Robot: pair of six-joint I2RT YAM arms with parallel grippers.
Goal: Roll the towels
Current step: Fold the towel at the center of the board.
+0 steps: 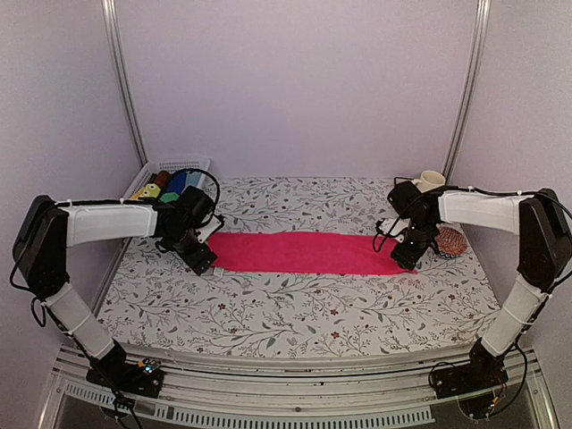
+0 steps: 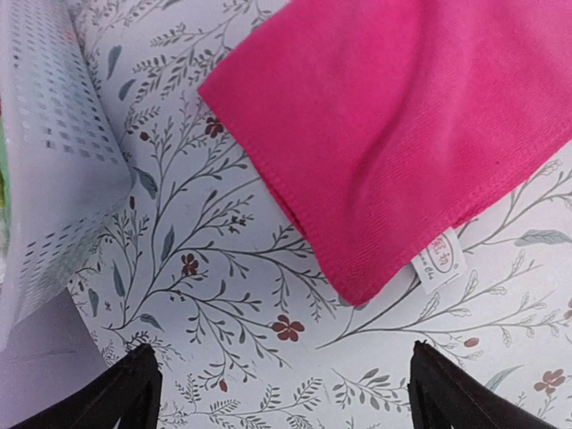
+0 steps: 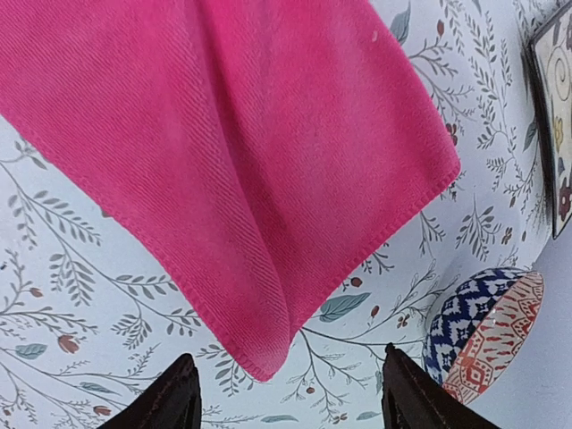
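Lying as a long folded strip across the middle of the table [image 1: 295, 313], the pink towel [image 1: 304, 253] runs between the left gripper [image 1: 198, 259] and the right gripper [image 1: 407, 259]. Left wrist: fingers [image 2: 125, 398] spread and empty, with the towel's end just ahead. Right wrist: the same. Rolling should probably start by pinching one end squarely.

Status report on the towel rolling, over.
Left gripper open, right gripper open, both empty. Pink towel flat between them, not yet rolled. Nothing on it.

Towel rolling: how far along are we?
Done: pink towel lies flat as a long strip on the table. In hand: nothing; left gripper and right gripper are open, one at each end. Left: rolling it hasn't started, and the yellow towel sits in the basket.
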